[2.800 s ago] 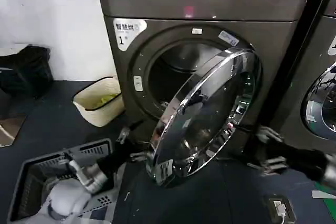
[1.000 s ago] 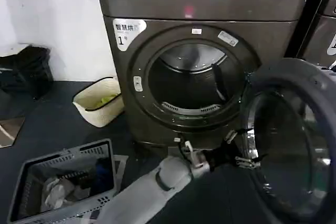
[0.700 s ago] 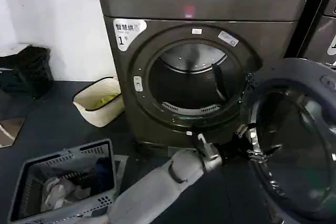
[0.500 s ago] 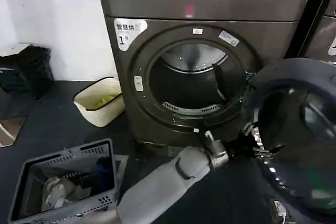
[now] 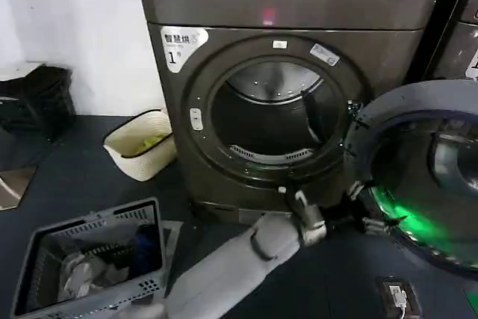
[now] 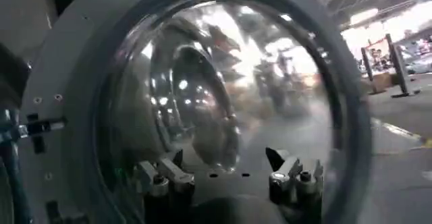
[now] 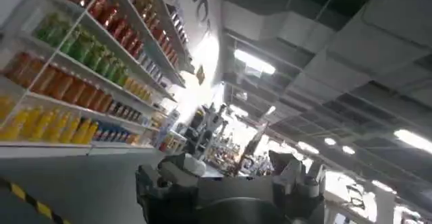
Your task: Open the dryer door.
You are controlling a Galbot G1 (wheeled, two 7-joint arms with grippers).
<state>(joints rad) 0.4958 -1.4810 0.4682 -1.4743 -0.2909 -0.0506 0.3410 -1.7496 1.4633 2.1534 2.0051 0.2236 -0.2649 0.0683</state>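
Observation:
The dryer, dark grey-bronze with a white "1" sticker, has its drum mouth uncovered. The dryer door stands swung wide to the right, its grey inner face and glass bowl toward me, with a green glow low on it. My left arm reaches across the floor to the door's lower left edge, where my left gripper is open with nothing held. In the left wrist view the door sits just ahead of the spread left gripper. My right gripper is open and empty, pointing at shelves and a ceiling.
A cream basket stands left of the dryer. A grey laundry basket with clothes sits at the front left. A second grey machine stands behind the open door. A power strip lies on the dark floor.
The door swung from half open to wide open on the right. My left arm followed it from the front left to the door's lower edge.

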